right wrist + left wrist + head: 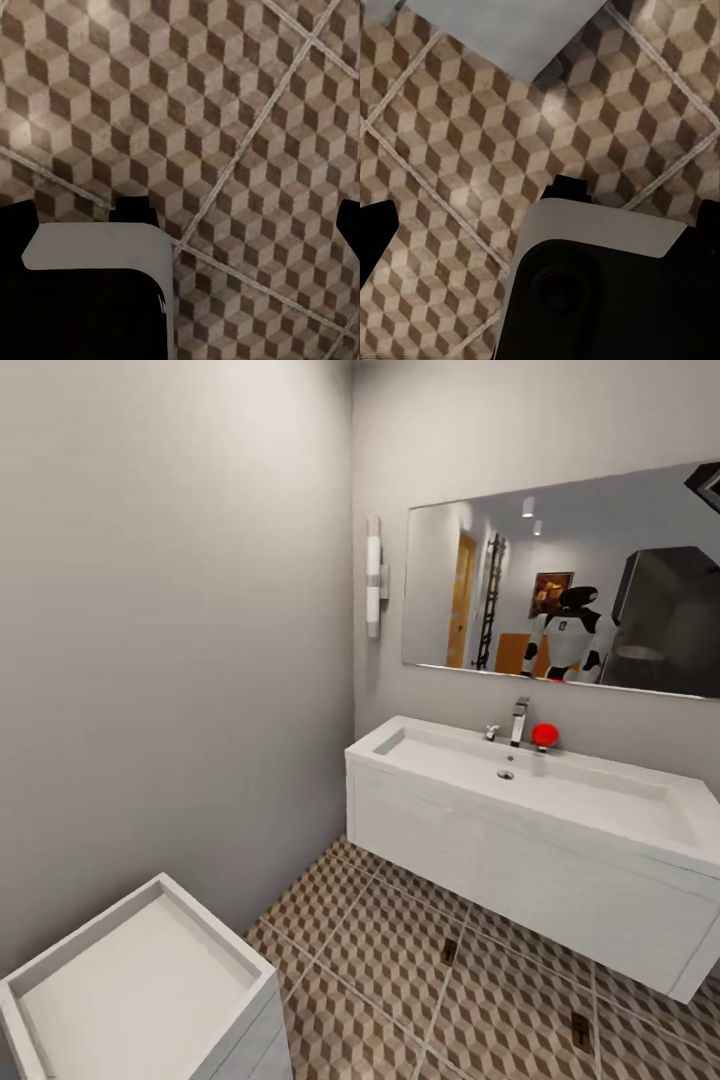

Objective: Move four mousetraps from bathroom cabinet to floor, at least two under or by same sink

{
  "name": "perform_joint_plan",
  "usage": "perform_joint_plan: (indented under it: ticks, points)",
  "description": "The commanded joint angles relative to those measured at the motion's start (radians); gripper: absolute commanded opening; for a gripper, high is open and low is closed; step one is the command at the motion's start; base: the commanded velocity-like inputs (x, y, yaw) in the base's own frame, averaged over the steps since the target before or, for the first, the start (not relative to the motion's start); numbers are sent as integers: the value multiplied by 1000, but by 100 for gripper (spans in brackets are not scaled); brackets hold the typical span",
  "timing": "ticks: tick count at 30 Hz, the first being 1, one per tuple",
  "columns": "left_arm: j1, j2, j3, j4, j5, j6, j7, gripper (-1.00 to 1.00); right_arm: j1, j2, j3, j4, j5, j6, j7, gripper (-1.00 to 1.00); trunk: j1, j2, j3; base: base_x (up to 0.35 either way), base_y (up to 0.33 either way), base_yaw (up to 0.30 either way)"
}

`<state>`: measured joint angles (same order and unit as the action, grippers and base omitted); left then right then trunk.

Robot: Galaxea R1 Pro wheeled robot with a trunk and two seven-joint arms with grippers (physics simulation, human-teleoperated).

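The left fingers (373, 240) show as dark tips at the two far edges of the left wrist picture, wide apart, with nothing between them. The right fingers (16, 225) look the same in the right wrist picture: dark tips at both edges, wide apart, holding nothing. Both hang over the bathroom floor (225, 112), which has brown, beige and white cube shapes and pale lines between the tiles.

From the head, the white sink (560, 785) sits on its white hanging box against the far wall. A shiny tap (519, 722) stands at the back of the sink, and a small red ball thing (545, 735) is just beside the tap. A wide mirror (600, 560) hangs above, and the robot shows small in it. A long wall lamp (373, 575) is near the mirror, by the corner.

Two mousetraps lie flat on the floor. One mousetrap (449, 951) is just in front of the sink box, by a tile line. The other mousetrap (580, 1031) lies near the sink too, well apart from the first.

A white box with an open top (140, 980) stands close by, near the grey wall.
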<state>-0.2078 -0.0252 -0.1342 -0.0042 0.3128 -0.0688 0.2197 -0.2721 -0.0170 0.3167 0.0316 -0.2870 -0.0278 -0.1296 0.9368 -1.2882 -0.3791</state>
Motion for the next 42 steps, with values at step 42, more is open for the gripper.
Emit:
perform_joint_plan:
  ticks: [42]
  points:
    - [-1, -1, -8, 1, 9, -3, 3, 100, -1, 2, 9, 2, -9, -4, -1, 100, 0, -1, -1, 0, 0, 273]
